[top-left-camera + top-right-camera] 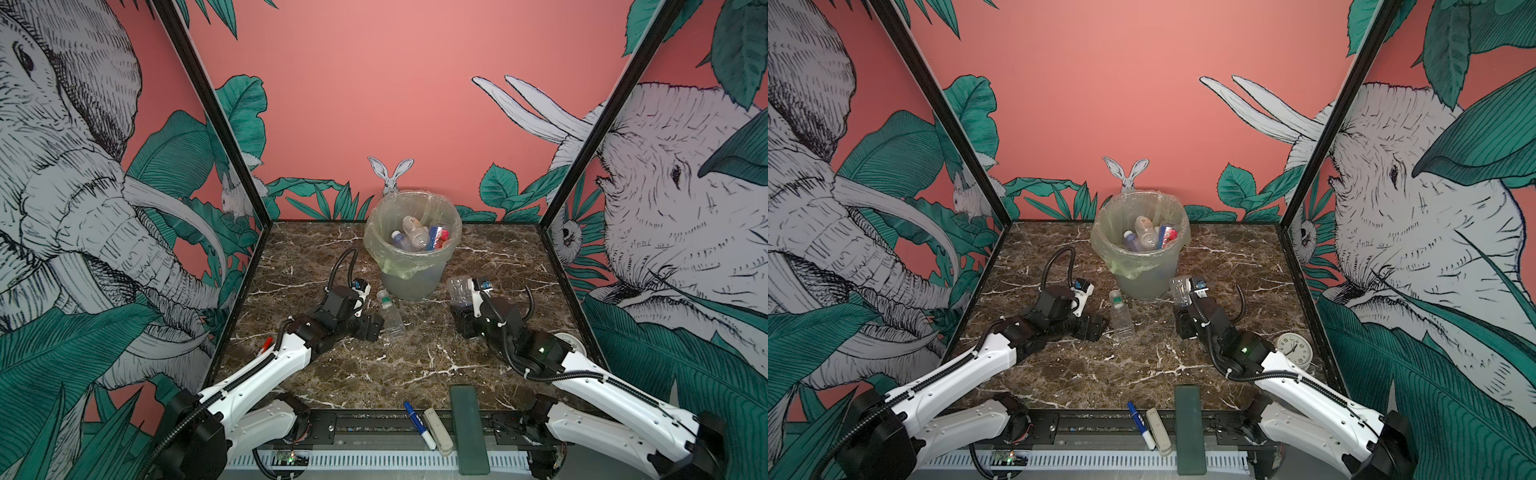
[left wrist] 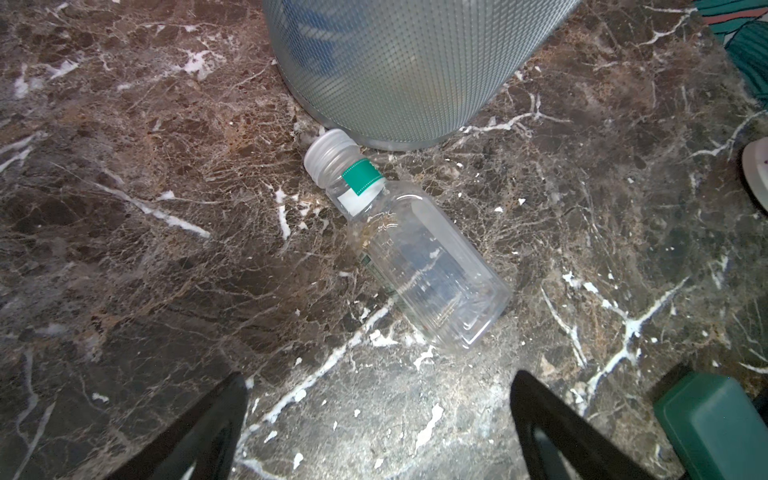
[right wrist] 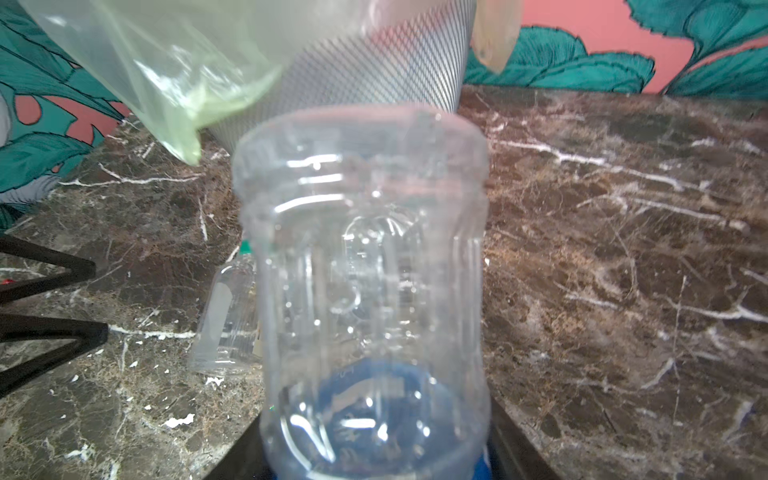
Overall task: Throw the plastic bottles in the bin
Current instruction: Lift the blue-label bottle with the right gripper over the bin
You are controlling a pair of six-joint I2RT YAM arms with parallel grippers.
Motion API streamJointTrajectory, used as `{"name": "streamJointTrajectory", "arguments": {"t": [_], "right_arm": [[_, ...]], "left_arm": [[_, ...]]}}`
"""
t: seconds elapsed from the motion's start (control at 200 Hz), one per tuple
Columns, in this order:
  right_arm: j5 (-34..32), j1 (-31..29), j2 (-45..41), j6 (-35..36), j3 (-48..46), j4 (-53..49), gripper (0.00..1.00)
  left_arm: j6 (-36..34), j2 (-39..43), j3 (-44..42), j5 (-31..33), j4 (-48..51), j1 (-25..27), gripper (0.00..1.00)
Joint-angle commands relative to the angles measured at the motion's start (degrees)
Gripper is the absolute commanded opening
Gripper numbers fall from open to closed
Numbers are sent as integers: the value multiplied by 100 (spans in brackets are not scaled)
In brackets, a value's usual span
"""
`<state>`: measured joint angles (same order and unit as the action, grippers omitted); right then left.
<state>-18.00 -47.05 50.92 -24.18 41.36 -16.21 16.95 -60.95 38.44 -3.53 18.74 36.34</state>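
Raising comes first: my right gripper (image 1: 462, 308) is clamped on a bottle (image 1: 458, 290) just beside the bin (image 1: 409, 286), below its rim. I'd clear the rim before letting go. Left gripper (image 2: 378, 419) gapes near a second bottle (image 2: 409, 253) touching the bin's foot.

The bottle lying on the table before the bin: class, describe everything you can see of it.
The bottle is small, clear, thin-looking plastic with a squarish ribbed body, seemingly empty. It has a white ridged screw cap, on, and a green and white band round the neck. It lies on its side on the marble table, cap end at the foot of the bin; whether they touch is unclear.
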Motion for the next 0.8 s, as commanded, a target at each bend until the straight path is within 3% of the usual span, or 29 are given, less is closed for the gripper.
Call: {"name": "streamJointTrajectory", "arguments": {"t": [0.0, 0.49, 0.625, 0.725, 0.795], "right_arm": [[-90, 17, -187, 509, 510, 149, 45], [95, 13, 498, 1284, 2455, -57, 44], [112, 27, 1235, 1521, 3325, -51, 45], [117, 138, 2173, 1666, 4542, -191, 45], [196, 369, 2972, 1665, 5459, -304, 55]], "left_arm": [[45, 110, -21, 49, -51, 40, 100], [25, 184, -52, 55, 17, 40, 100], [91, 192, -89, 8, -32, 40, 100], [176, 240, -151, 5, -92, 44, 99], [220, 289, -193, 0, -116, 57, 100]]}}
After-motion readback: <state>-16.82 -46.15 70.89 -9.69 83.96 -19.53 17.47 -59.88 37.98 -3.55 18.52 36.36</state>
